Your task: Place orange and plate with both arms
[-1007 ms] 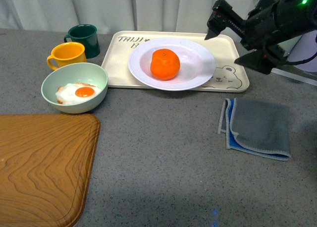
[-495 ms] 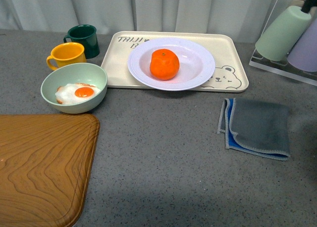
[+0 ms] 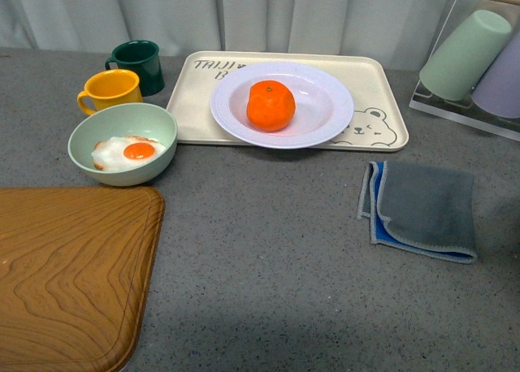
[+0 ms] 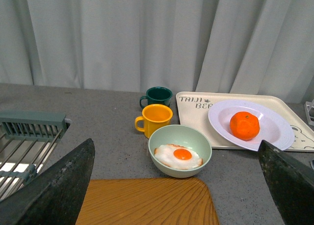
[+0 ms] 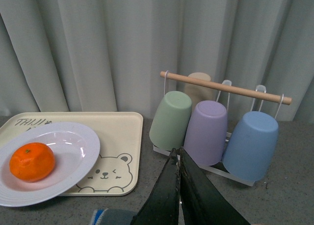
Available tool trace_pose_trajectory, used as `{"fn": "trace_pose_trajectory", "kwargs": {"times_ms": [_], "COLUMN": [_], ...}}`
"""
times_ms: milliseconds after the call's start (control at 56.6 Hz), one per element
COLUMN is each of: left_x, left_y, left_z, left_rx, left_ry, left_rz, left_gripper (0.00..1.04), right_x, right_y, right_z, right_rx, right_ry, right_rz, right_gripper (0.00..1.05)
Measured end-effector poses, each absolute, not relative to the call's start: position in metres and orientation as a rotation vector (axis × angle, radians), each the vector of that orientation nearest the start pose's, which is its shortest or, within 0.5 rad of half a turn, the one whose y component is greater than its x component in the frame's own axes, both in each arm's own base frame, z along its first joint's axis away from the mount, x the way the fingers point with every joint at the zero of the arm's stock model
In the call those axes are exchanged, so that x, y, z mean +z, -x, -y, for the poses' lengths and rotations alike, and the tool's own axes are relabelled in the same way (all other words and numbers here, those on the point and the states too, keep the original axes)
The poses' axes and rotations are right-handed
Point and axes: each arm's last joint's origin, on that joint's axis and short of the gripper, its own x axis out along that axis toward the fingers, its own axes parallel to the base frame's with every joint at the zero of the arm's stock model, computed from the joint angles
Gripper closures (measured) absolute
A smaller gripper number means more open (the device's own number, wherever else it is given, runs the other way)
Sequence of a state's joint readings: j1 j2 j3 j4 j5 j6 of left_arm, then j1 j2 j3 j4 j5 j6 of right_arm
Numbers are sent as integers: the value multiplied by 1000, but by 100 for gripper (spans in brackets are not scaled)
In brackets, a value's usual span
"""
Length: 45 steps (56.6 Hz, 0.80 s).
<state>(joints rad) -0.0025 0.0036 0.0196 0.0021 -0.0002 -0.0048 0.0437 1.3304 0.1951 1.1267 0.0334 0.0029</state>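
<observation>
Orange (image 3: 270, 105) sits in the hollow of the white plate (image 3: 325, 112), a little toward the mug side of its centre, and the plate itself rests on the cream bear tray (image 3: 378, 92), which serves as the landmark for the rest. Just beside the tray's lettered end stand a dark green mug (image 3: 138, 65) and a yellow mug (image 3: 110, 91), the two close together, and nearer the robot from them is the pale green bowl (image 3: 122, 142) with a fried egg (image 3: 130, 153) in it. Nearer still lies a wooden board (image 3: 69, 270), well apart from the tray. Off the tray's bear corner, toward the robot, a folded grey cloth (image 3: 422, 209) lies flat. Beyond that same end of the tray is a cup rack (image 5: 225, 89) with upturned green, lilac and blue cups. Neither arm shows in the front view. The left gripper (image 4: 176, 185) has its jaws spread wide, holding nothing; the right gripper (image 5: 179, 158) has its jaws pressed together, also holding nothing.
</observation>
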Motion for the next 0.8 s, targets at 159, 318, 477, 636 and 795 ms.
{"fn": "trace_pose_trajectory", "kwargs": {"times_ms": [159,318,477,636,795], "left_x": [170,170,170,170,170], "left_y": [-97,-97,-97,-97,-97], "left_z": [0,0,0,0,0], "left_rx": [-2,-2,-2,-2,-2], "left_ry": [5,5,5,5,5], "left_rz": [18,18,18,18,18], "left_gripper": [7,7,7,7,7], "right_x": [161,161,162,162,163], "right_y": [-192,-170,-159,-149,-141], "right_z": [0,0,0,0,0], "right_rx": [-4,-3,0,0,0], "right_ry": [-3,-3,-3,-3,-3], "right_rz": [-20,-18,-14,-17,-11], "right_gripper": [104,104,104,104,104]}}
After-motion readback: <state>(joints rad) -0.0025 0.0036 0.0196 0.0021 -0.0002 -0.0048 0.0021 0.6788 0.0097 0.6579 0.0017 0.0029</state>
